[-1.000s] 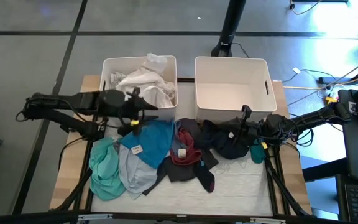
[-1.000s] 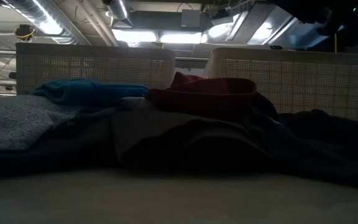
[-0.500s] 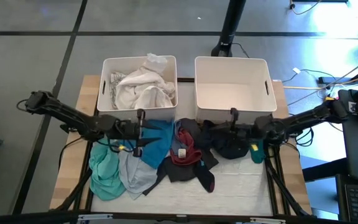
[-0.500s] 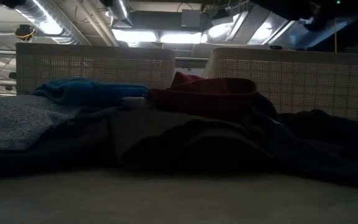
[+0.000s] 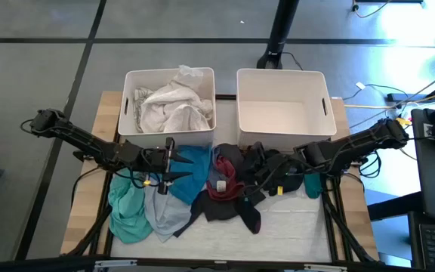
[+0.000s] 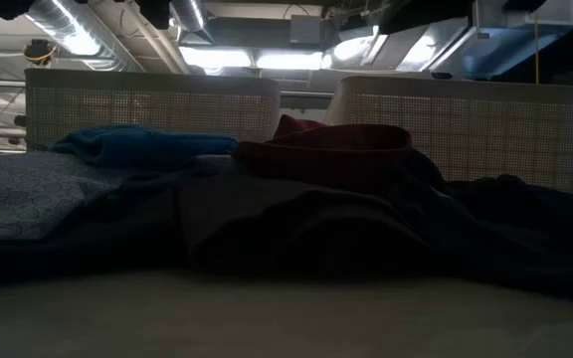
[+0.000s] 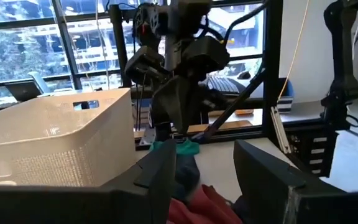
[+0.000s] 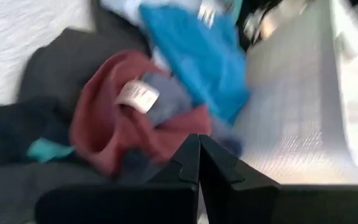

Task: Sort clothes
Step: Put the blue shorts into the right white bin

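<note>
The table (image 5: 338,227) is crowded across its middle: a heap of clothes (image 5: 195,189) runs from the left edge to past centre, teal and grey-blue pieces at the left, blue (image 5: 189,168), dark red (image 5: 225,181) and black toward the right. Bare tabletop lies mostly at the front right, in front of the black garment (image 5: 278,177). The left bin (image 5: 129,106) is filled with white cloth; the right bin (image 5: 327,106) is open from above. Both bins stand just behind the heap, leaving no lane between. The left gripper (image 5: 174,157), fingers apart, hangs over the blue piece; the right gripper (image 5: 254,168), fingers together, over the black one, their arms reaching in from either side.
</note>
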### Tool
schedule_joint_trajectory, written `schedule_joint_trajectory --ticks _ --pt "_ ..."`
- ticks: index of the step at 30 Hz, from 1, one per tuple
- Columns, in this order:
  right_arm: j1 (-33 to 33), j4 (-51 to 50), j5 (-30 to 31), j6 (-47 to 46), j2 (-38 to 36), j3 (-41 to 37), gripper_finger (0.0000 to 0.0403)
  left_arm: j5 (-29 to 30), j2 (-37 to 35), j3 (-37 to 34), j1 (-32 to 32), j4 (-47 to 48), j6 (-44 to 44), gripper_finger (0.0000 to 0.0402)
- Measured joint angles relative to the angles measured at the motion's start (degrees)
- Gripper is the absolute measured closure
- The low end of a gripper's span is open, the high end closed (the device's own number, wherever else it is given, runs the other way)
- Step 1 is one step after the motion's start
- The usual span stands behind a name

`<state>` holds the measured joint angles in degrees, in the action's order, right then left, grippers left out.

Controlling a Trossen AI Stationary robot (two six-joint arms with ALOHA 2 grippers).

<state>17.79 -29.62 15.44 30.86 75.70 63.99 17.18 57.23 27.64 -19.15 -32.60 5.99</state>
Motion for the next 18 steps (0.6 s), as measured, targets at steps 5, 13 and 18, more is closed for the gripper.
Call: schedule_joint_trajectory --ticks 5,13,18 --pt "1.1 -13.4 -0.2 -13.3 1.5 6.2 0.0395 0.0 0.0 0.0 0.0 1.1 -1.4 0.0249" --pt "1.1 -18.1 -9.4 -28.3 1.4 4.0 0.0394 0.0 0.0 0.0 0.0 2.5 -2.6 0.0249" --pt "1.0 -14.8 -8.2 -29.1 1.4 0.4 0.0355 0.0 0.0 0.0 0.0 3.4 -2.6 0.0249"
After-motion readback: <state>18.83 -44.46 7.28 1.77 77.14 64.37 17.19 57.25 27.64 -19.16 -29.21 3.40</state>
